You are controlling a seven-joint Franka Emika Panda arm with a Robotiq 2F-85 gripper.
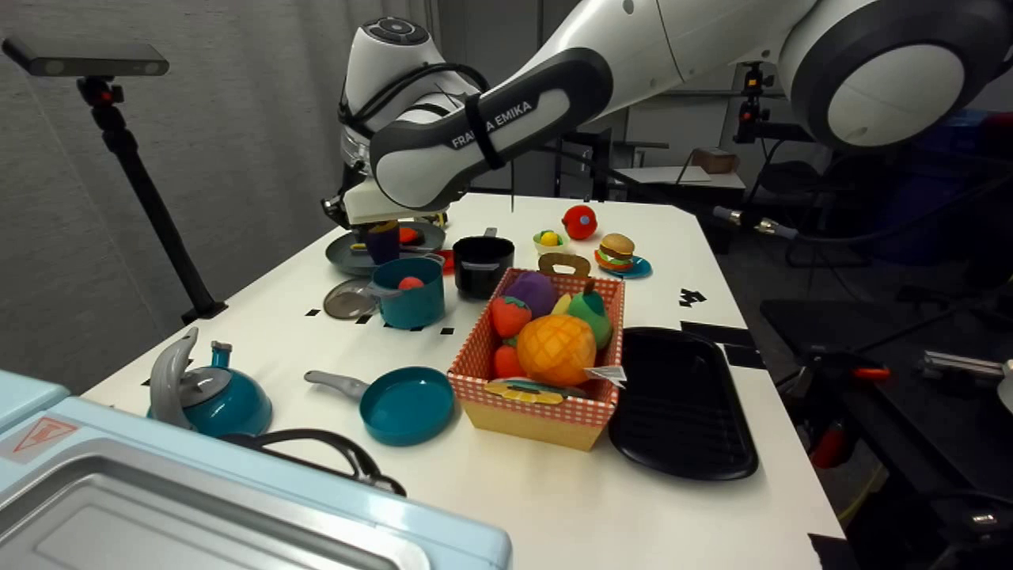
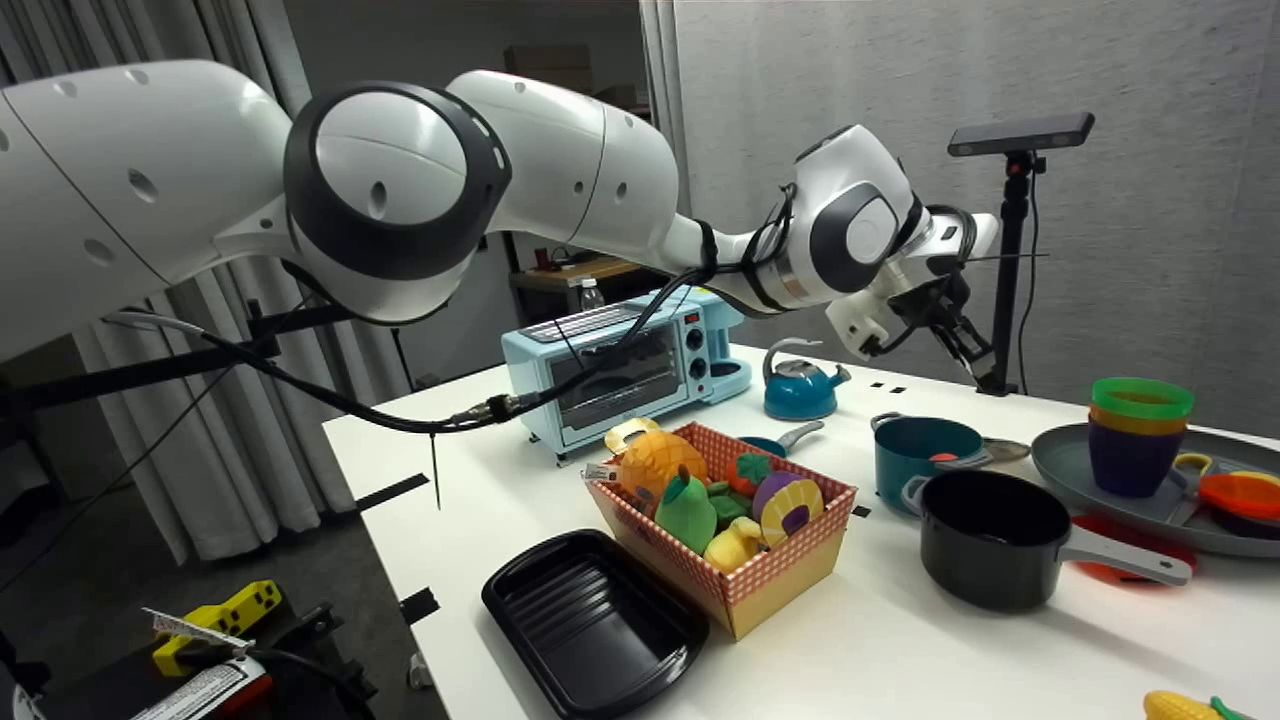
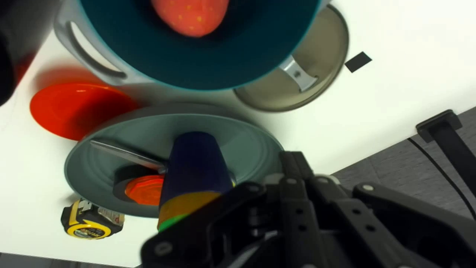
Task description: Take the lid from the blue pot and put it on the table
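Resting on the table (image 1: 657, 514), the lid (image 3: 319, 63) is a round, thin-rimmed, greyish disc with a slight sheen, off the blue pot (image 1: 418, 309) and just beside it; whether the two touch cannot be told. The blue pot is squat and smooth-walled, with pale loop handles. Near it stands a black pot (image 2: 985, 575) with a straight grey handle. The basket (image 1: 530, 427) has stiff tan sides under a red-and-white checked edge and holds soft-looking toy fruit (image 1: 556, 348), one orange with a criss-cross skin. In an exterior view a black tray (image 1: 681, 412) with a ribbed floor lies right of the basket.

The wrist view alone shows yellow specks on the red lump (image 3: 191, 18) inside the blue pot, and it brings out the lid's strap-like grip. In an exterior view a layered burger (image 1: 616, 252) sits beyond the basket on a blue plate (image 1: 637, 267). In an exterior view corn (image 2: 1178, 705) lies at the near right edge, the oven (image 2: 630, 390) shows its dark glass door, and cups (image 2: 1135, 460) rise in a purple, orange and green stack from a grey dish (image 2: 1065, 470).

There the white arm (image 2: 570, 160) arches in from the left, wrist bent, the end effector (image 3: 297, 163) slanting down to the right. Its fingers are together, above the table and apart from the lid.
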